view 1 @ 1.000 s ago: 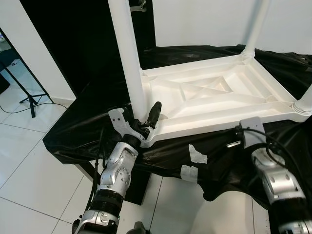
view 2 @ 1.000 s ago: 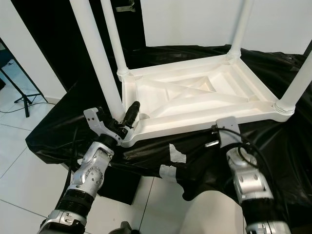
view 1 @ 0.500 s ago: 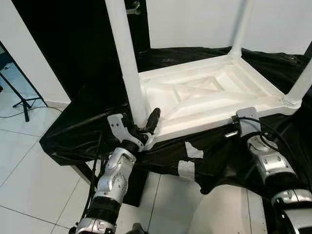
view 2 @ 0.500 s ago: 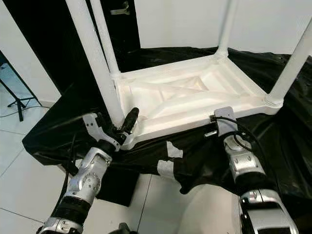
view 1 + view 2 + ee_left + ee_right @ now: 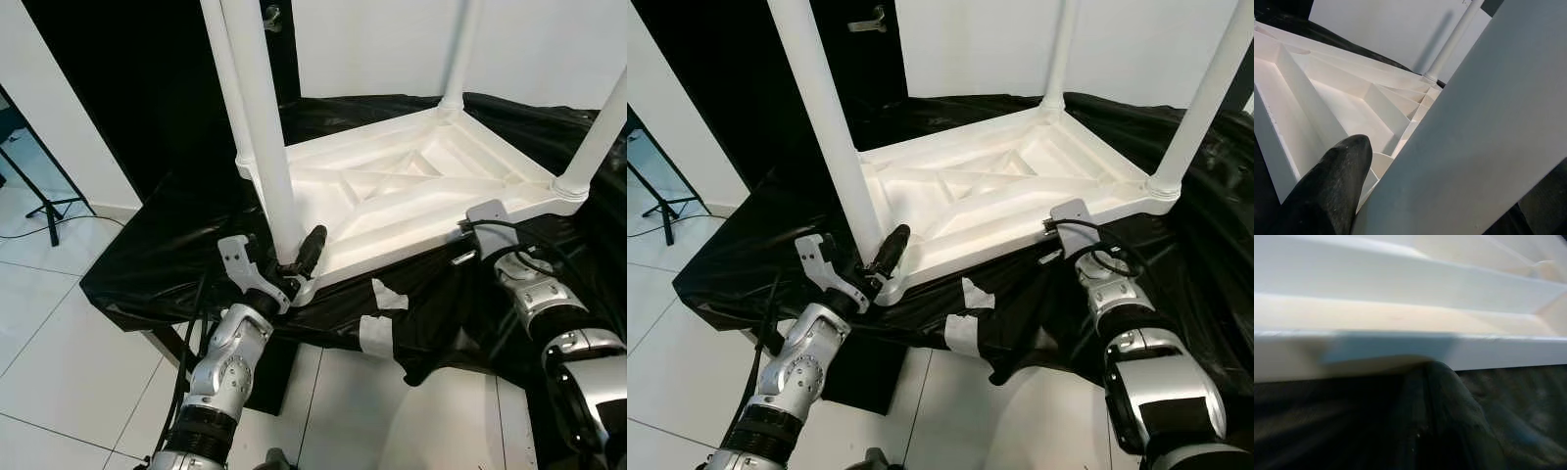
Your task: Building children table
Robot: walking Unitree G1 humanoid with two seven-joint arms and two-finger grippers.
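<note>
L gripper (image 5: 299, 257) is sitting at the near-left corner of the upside-down table (image 5: 411, 191), one black finger (image 5: 312, 245) poking over the rim just at 3 o'clock of the near-left leg (image 5: 263, 117). Can't tell if the fingers are clamping the leg or just resting beside it, tbh. R gripper (image 5: 1055, 238) is pressing under the table's near edge around 4 o'clock, fingers hidden, so can't tell there either. Table's lying top-down on the black cloth (image 5: 167, 245), all four legs standing straight up, long axis left to right. L arm's way closer to that leg, so I'm guessing it's seating or steadying it w/ the R bracing.
</note>
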